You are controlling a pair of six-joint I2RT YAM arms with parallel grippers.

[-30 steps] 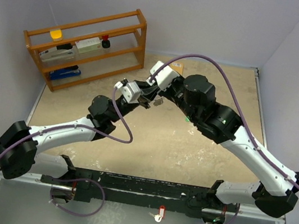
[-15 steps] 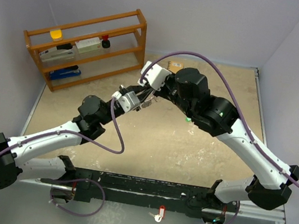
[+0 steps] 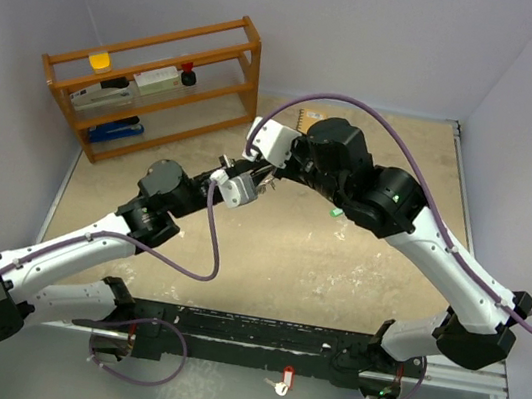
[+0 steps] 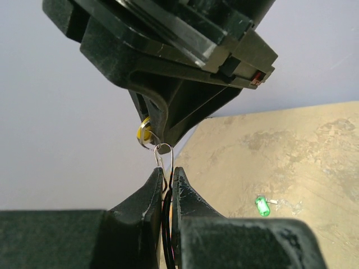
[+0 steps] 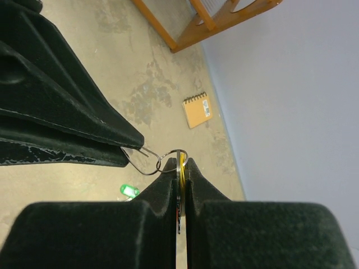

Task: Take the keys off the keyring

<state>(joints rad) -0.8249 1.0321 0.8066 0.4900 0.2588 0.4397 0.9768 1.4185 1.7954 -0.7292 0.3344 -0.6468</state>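
Note:
Both grippers meet above the middle of the table. My left gripper (image 3: 254, 187) (image 4: 166, 171) is shut on a thin silver wire loop of the keyring (image 4: 163, 158) (image 5: 147, 163). My right gripper (image 3: 269, 172) (image 5: 180, 163) is shut on a silver ring and the brass-gold key (image 4: 145, 133) (image 5: 182, 170), seen edge-on between its fingers. The wire loop is linked to that ring, which spans the short gap between the two grippers. The green-headed key (image 3: 334, 211) (image 4: 261, 205) (image 5: 129, 191) lies loose on the tabletop below.
A wooden shelf rack (image 3: 153, 80) with small items stands at the back left. A tan spiral notebook (image 3: 311, 118) (image 5: 197, 111) lies near the back wall. A small red-and-white tag (image 3: 286, 380) sits by the arm bases.
Both grippers have turned a little, still joined by the keyring. The left arm has drawn back a little. The green key has not moved.

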